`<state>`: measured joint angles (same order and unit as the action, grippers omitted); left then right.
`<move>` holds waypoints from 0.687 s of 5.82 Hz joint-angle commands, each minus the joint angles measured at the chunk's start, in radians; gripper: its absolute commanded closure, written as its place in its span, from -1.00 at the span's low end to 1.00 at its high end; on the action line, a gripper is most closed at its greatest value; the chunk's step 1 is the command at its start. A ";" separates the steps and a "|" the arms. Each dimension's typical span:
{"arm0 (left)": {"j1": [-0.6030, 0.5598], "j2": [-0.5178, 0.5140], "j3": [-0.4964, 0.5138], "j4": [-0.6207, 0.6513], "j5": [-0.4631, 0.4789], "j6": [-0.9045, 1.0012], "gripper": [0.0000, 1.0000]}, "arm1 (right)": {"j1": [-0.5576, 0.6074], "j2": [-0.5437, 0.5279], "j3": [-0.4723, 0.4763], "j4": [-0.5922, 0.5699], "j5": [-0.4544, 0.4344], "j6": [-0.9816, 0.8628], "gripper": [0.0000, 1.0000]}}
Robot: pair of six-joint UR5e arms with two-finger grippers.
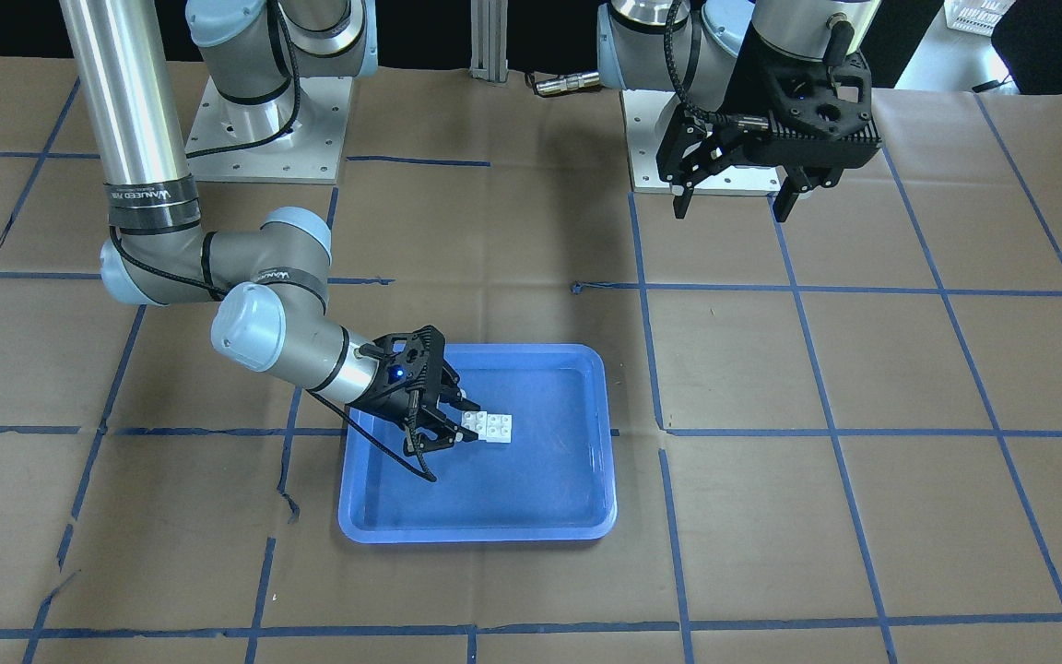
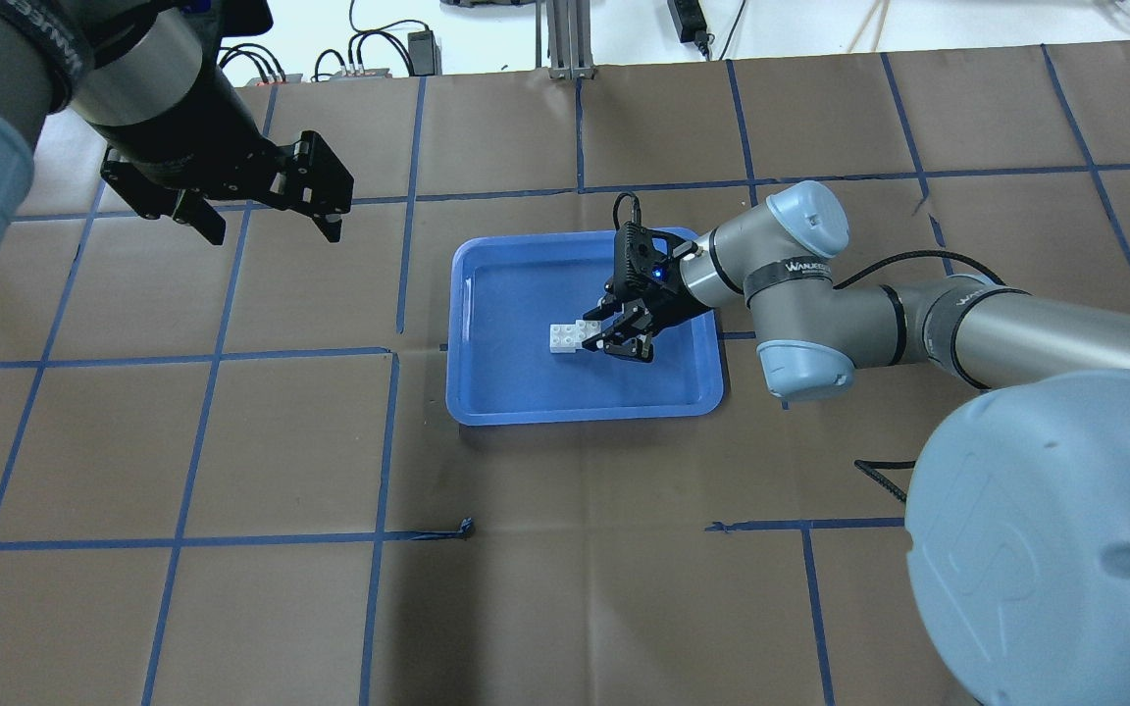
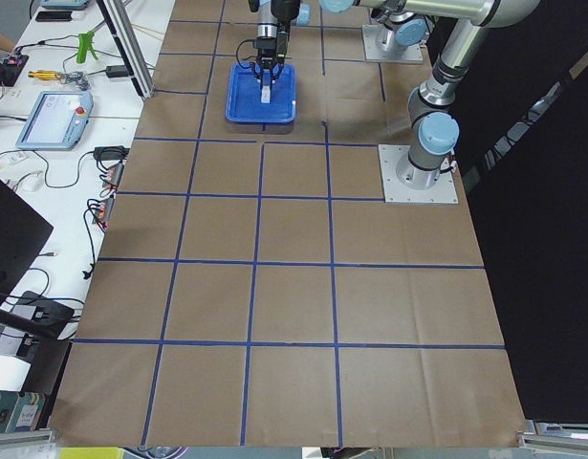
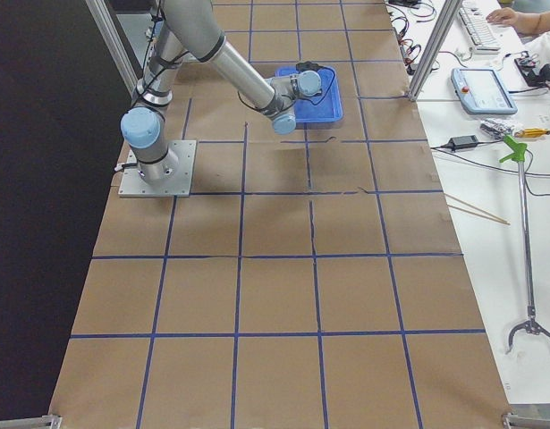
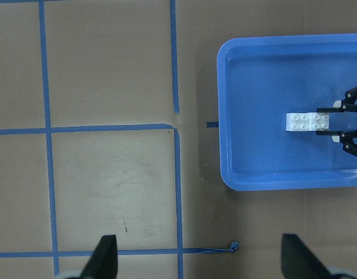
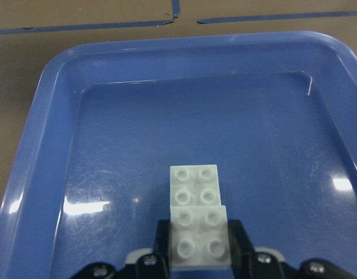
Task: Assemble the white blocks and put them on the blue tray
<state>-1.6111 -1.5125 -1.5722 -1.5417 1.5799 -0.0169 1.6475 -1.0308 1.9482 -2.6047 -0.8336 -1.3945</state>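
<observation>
Black two-finger right gripper (image 1: 468, 423): set low inside the tray at a slant, its pads (image 6: 235, 238) pressed against two opposite sides of the nearer of the two small square plastic white blocks (image 1: 487, 424), each with four round studs on top. The blocks lie in one line, edge to edge. The pinched one looks a shade higher than its mate in the overhead view (how the two are joined cannot be told). They are inside the large shallow rectangular blue plastic tray (image 1: 531, 498), which has rounded corners and a raised rim, near the middle of its floor. The free block appears to sit on that floor. Right arm (image 1: 259, 267): silver tubes with pale blue joint caps, folded at the elbow and reaching over the tray's rim from the robot's right. Black two-finger left gripper (image 1: 732, 205): fingers spread wide with nothing between them, hanging above the table well apart from the tray and high up and far out from the left arm's own square metal base plate (image 1: 646, 138). Its wrist view looks straight down on the tray and the blocks. Table (image 1: 863, 369): covered in brown paper and ruled into large squares by blue tape (image 1: 798, 290). The tray lies across one of the tape lines.
</observation>
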 commanded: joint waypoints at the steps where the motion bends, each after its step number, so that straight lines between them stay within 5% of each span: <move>1: 0.000 0.000 0.000 0.002 0.000 0.000 -0.99 | 0.000 0.000 0.000 0.000 -0.002 0.000 0.52; 4: 0.002 0.000 0.000 0.003 0.000 0.000 -0.99 | 0.000 0.015 -0.002 0.000 -0.002 0.000 0.49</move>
<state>-1.6096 -1.5125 -1.5723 -1.5397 1.5800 -0.0169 1.6475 -1.0218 1.9478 -2.6036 -0.8363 -1.3944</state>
